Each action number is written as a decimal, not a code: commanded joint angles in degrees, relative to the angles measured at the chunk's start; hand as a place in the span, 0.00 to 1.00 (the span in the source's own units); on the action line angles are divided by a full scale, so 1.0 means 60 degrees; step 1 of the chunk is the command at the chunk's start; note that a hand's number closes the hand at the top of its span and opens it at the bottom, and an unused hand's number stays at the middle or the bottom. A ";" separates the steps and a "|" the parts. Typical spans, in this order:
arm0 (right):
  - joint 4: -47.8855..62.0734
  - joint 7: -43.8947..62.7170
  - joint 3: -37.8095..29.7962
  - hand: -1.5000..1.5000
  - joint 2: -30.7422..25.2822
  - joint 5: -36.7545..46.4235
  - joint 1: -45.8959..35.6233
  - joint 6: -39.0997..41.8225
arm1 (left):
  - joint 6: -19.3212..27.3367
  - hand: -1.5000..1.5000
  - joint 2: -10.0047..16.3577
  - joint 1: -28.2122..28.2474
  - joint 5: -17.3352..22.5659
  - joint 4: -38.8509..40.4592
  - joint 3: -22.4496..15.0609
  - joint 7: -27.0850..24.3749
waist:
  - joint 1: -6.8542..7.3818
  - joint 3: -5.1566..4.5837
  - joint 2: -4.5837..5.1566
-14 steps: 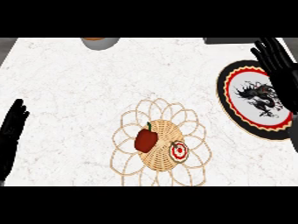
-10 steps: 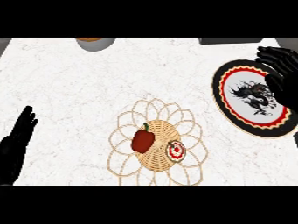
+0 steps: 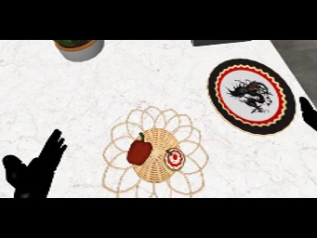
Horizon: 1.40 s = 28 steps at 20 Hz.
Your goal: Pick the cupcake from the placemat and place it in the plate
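**Pepper crowds the cupcake, and neither hand is close**

We see the main risk in the cupcake's neighbour. It sits on the woven middle of the placemat with a red pepper just beside it on its left. A hand arriving from that side would likely meet the pepper first and push it into the cupcake, toppling it or sliding it off the mat. We also judge that closing on so small a thing could catch the placemat's looped edge and drag the mat across the desk.

Our left hand shows at the lower left, open with fingers straight. It is well apart from the cupcake, with the pepper between them. Our right hand barely shows at the right edge, just beside the plate. We cannot tell whether it is open or closed. The cupcake lies down and to the left of it, well apart.
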 commanded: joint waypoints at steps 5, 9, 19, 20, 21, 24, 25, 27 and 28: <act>-0.3577 0.0585 0.1984 0.00 0.1633 0.2794 0.3513 -0.2944 | -0.0175 0.50 -0.0536 -0.0796 0.0049 0.0305 -0.0359 0.0460 | 0.0514 0.0015 0.0094; -0.4106 0.2456 0.3018 0.00 0.0921 0.4176 0.4980 -0.2171 | -0.0231 0.50 -0.0408 -0.0790 -0.0060 0.0287 -0.0389 0.0530 | 0.0846 -0.0016 0.0179; -0.6314 0.7360 0.4644 0.00 0.0451 0.7807 0.5980 0.0466 | -0.0547 0.50 -0.0379 -0.1620 -0.0128 0.0504 -0.0393 0.0855 | 0.1366 -0.0031 0.0329; -0.6589 0.8152 0.4411 0.00 0.0346 0.8032 0.5752 0.1033 | -0.0422 0.50 -0.0799 -0.1551 -0.0237 0.0680 -0.0648 0.0684 | 0.1400 -0.0022 0.0331; -0.6619 0.8643 0.4981 0.00 0.0771 0.8727 0.5799 0.1211 | -0.0506 0.50 -0.0772 -0.1437 -0.0305 0.0615 -0.0759 0.0660 | 0.1427 0.0001 0.0287; -0.6802 1.0332 0.5526 0.00 0.1680 0.9976 0.4312 0.2467 | -0.0305 0.50 -0.1063 -0.1731 -0.0466 0.0723 -0.0910 0.0838 | 0.1565 0.0016 0.0298; -0.6634 1.0719 0.6005 0.00 0.2027 1.0569 0.4212 0.2793 | -0.0364 0.50 -0.0928 -0.1519 -0.0413 0.0657 -0.0754 0.0712 | 0.1586 0.0024 0.0265; -0.6494 1.1664 0.6236 0.00 0.2717 1.1414 0.3405 0.3616 | -0.0520 0.50 -0.0910 -0.1751 -0.0442 0.0804 -0.0661 0.0628 | 0.1568 0.0030 0.0262; -0.6311 1.2037 0.6423 0.00 0.3084 1.1756 0.3165 0.3969 | -0.0723 0.50 -0.0949 -0.1601 -0.0407 0.0971 -0.0664 0.0437 | 0.1519 0.0041 0.0244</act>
